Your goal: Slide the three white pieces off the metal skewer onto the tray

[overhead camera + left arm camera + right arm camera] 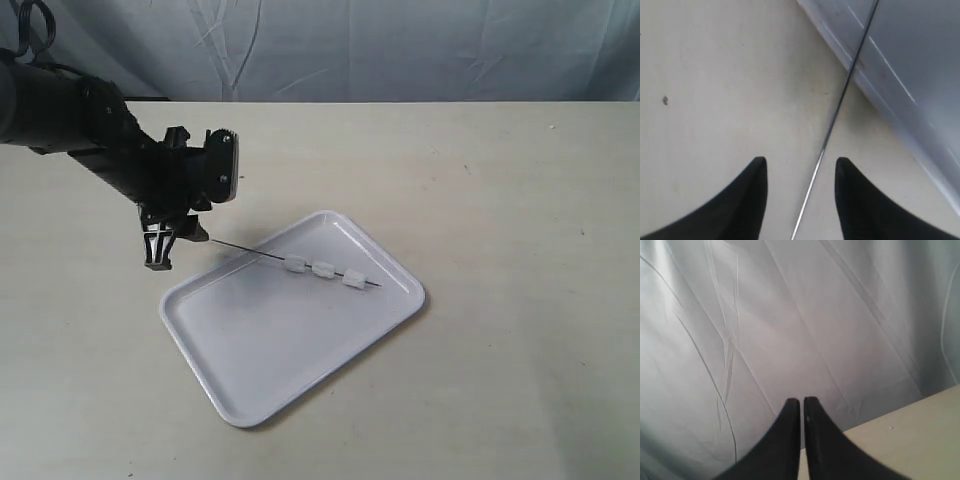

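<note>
The left hand stands apart around the skewer, touching nothing, seemingly poised to clamp. The skewer crosses the tray with its pieces over it, so they would land inside. The right hand, pinched together, faces away.

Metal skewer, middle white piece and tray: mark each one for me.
metal skewer point(262, 254): exterior view, on the bare shaft left of the lumps.
middle white piece point(323, 270): exterior view, on the centre of the lump.
tray point(270, 350): exterior view, on its bare floor.
</note>
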{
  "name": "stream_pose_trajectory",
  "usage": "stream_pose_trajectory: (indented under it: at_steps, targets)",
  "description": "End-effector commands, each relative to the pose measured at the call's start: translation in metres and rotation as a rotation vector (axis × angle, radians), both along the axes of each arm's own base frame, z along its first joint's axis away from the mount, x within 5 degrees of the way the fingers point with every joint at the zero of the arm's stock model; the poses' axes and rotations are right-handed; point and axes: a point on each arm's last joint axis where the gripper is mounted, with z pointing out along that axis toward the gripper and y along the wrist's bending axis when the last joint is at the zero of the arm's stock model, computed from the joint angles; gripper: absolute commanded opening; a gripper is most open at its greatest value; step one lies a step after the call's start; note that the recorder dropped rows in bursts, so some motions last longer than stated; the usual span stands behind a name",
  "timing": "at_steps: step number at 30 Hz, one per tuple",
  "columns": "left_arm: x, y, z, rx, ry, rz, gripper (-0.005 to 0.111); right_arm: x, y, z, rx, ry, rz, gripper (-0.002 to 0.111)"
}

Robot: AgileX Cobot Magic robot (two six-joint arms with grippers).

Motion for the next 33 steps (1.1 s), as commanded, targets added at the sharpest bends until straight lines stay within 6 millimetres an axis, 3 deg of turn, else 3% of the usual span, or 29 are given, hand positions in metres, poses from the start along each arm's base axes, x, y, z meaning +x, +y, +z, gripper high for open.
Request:
stream_pose_trajectory:
  at_steps: [1, 7, 25, 33]
  targets:
    - [0.011, -0.007, 0.002, 0.017, 0.026, -0.054, 0.042, 0.0, 0.001, -0.002, -0.009, 0.016, 0.008, 0.021]
    - [0.017, -0.011, 0.002, 0.03, 0.057, -0.117, 0.042, 0.0, 0.001, -0.002, -0.009, 0.016, 0.02, 0.041]
    - [0.021, -0.013, -0.035, 0.075, 0.219, -0.169, 0.042, -0.001, 0.001, 0.001, -0.01, -0.019, 0.021, 0.041]
    - [0.015, -0.011, -0.042, 0.108, 0.3, -0.202, 0.013, -0.001, 0.001, 0.001, -0.01, -0.023, 0.021, 0.041]
